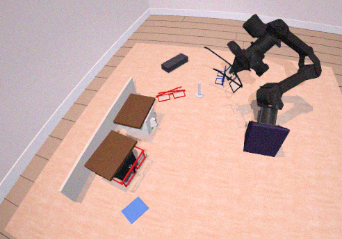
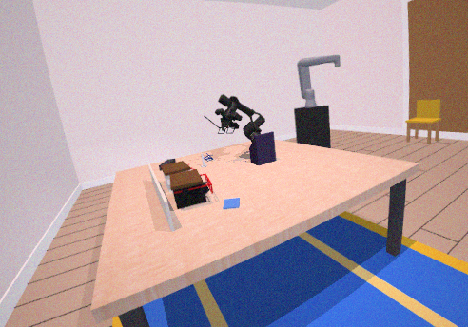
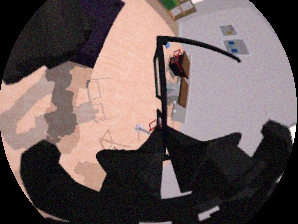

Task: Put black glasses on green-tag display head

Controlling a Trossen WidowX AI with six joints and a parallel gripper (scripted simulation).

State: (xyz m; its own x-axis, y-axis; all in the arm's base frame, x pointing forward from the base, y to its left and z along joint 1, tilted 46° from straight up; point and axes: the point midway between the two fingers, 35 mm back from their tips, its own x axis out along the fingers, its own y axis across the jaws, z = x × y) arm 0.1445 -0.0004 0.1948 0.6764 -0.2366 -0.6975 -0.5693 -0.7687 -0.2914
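My gripper (image 1: 232, 73) (image 3: 160, 127) is shut on the black glasses (image 1: 221, 73) (image 3: 162, 80), held in the air above the far side of the table. Their temples point toward the upper left in the top view. A pale display head (image 1: 153, 121) stands under a brown board, with a small trace of green at its front; the tag is barely visible. The black display head (image 1: 125, 167) (image 2: 191, 198) stands under another brown board and wears red glasses (image 1: 140, 160). My gripper is well away from both heads.
Red glasses (image 1: 178, 94), blue glasses (image 1: 218, 80), a small white stand (image 1: 199, 89) and a dark case (image 1: 174, 62) are on the table. A grey panel (image 1: 74, 189) runs behind the heads. A blue card (image 1: 135, 210) lies near the black head. A dark purple block (image 1: 265, 139) is at the arm's base.
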